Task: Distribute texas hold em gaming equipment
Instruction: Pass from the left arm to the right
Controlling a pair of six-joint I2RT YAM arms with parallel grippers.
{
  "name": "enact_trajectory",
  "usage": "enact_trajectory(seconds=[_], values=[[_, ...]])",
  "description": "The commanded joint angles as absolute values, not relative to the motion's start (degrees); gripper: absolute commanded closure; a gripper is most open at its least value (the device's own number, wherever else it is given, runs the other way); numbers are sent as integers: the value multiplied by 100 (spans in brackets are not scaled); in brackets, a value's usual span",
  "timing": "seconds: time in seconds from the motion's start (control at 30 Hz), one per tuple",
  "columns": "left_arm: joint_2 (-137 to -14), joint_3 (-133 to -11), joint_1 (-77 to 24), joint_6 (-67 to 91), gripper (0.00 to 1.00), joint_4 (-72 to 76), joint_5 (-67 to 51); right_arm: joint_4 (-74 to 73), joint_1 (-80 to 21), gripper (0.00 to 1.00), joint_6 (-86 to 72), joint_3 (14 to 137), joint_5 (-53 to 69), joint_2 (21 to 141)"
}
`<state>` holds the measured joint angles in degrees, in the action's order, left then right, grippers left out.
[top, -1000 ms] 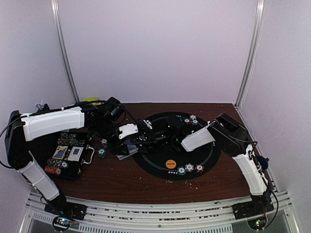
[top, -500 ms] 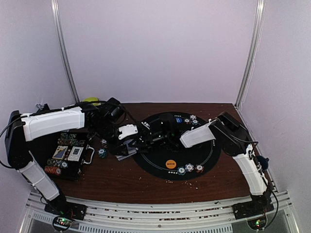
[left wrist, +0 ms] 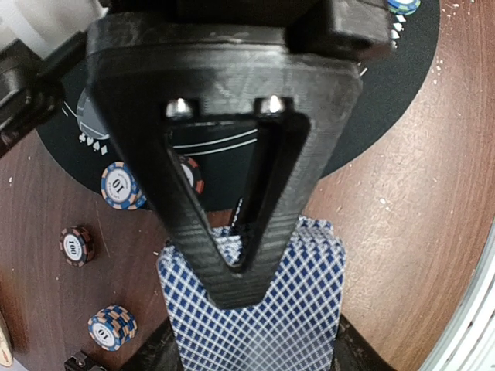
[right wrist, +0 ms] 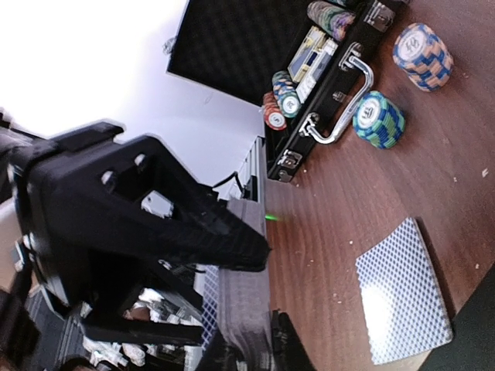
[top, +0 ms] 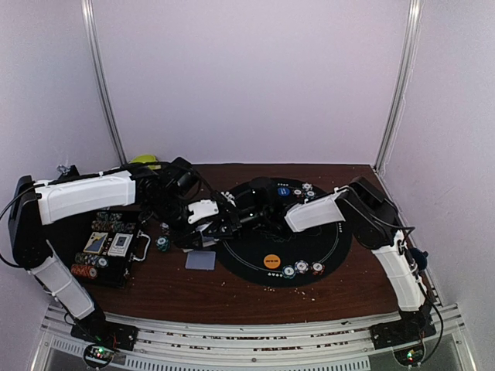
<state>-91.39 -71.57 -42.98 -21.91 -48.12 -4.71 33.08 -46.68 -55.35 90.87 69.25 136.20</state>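
The left gripper (left wrist: pixel 244 297) is clenched on a deck of blue-lattice-backed playing cards (left wrist: pixel 267 328), held above the table (top: pixel 178 290) at the left rim of the round black mat (top: pixel 332 239). The right gripper (right wrist: pixel 259 259) sits at the deck's edge; whether it pinches a card cannot be told. A single card (top: pixel 201 260) lies face down on the table, just left of the mat. An orange button disc (top: pixel 271 260) and three chip stacks (top: pixel 302 267) rest on the mat's near side. The open chip case (top: pixel 108 247) stands at the left.
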Motion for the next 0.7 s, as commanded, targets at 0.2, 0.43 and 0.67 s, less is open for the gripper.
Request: enact_trajectory(seconds=[0.2, 0.43, 0.67], values=[[-8999, -7007, -4368, -2221, 42, -4378, -427, 4439, -4722, 100, -6435, 8908, 7143, 13547], [-8773, -6820, -4359, -2267, 5, -4236, -259, 3236, -4685, 100, -5489, 9089, 7034, 13410], [-8495, -6660, -4298, -2276, 2, -4024, -54, 437, -4636, 100, -3203, 9782, 6389, 13282]])
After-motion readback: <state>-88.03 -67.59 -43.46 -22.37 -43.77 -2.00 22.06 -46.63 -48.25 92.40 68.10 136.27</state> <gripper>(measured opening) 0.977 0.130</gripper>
